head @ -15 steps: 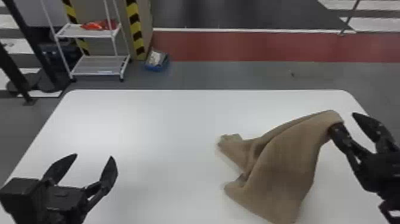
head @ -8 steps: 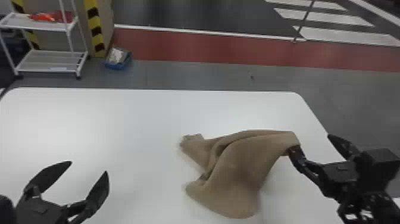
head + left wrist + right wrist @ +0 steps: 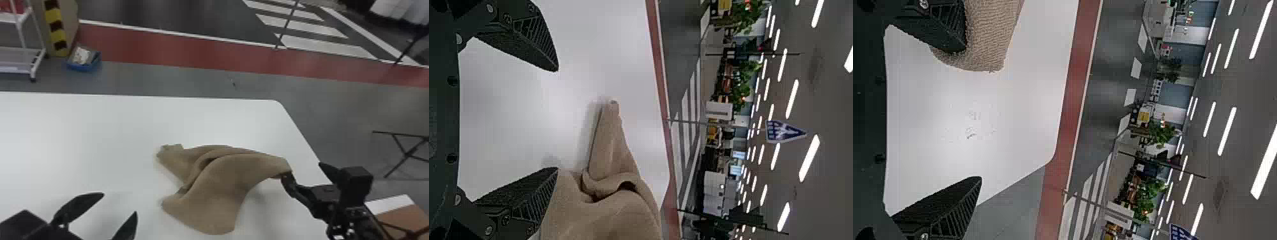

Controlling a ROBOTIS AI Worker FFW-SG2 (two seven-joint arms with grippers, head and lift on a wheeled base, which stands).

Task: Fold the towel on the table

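In the head view, taking twelve o'clock as straight ahead of us, we see the brown, rumpled cloth towel (image 3: 220,191) on the smooth white counter (image 3: 79,127). Its narrow bunched end points to ten o'clock, and soft folds run along its middle. At two o'clock from its centre, a corner is raised over one finger of our black, flat-fingered right claw (image 3: 302,169), whose other finger stands well apart from it. At nine o'clock from the towel we have our black, flat-fingered left claw (image 3: 119,203), its fingers spread over the counter. Past the far edge, between ten and eleven o'clock, a blue plastic bin (image 3: 83,65) sits on the grey floor (image 3: 159,76) near a white metal shelf cart (image 3: 35,60).

In the left wrist view, our left claw (image 3: 557,119) has its fingers wide apart with nothing between the tips; one finger overlaps the towel, and we cannot tell whether they touch.

In the right wrist view, our right claw (image 3: 972,114) also has its fingers wide apart. The towel's textured edge lies right by one finger; the other is well away from the cloth. We see bare counter between them.
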